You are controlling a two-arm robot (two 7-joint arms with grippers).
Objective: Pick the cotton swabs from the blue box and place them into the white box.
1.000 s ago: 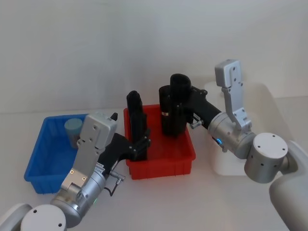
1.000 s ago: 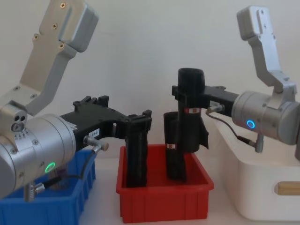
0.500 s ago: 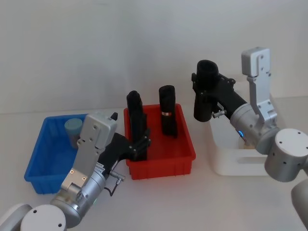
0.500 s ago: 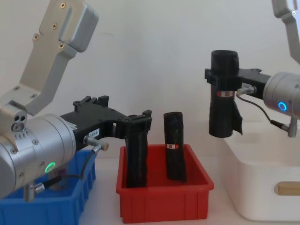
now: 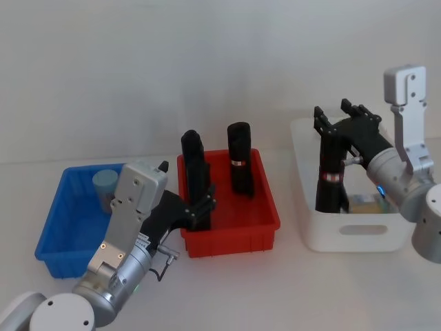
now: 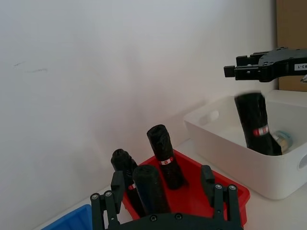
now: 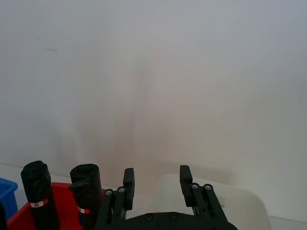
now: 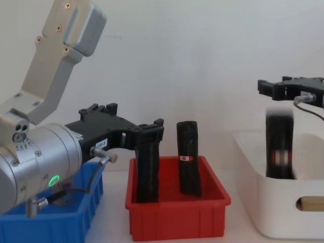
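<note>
One of the cotton swabs (image 5: 105,183), a jar with a grey cap, stands in the far corner of the blue box (image 5: 52,231). Another jar (image 6: 284,140) lies inside the white box (image 5: 344,234). My right gripper (image 5: 337,114) hangs open above the white box, and a black roll (image 5: 329,176) is falling below it into the box, free of the fingers. My left gripper (image 5: 202,205) is over the red bin (image 5: 234,234), open, with a black roll (image 6: 151,189) between its spread fingers.
The red bin sits between the blue and white boxes and holds upright black rolls, one at the back (image 5: 240,158). A plain white wall stands behind the table. Bare table lies in front of the bins.
My right gripper carried a black roll from the red bin to the white box and opened. The roll is now falling into the white box. The left arm has not moved.
</note>
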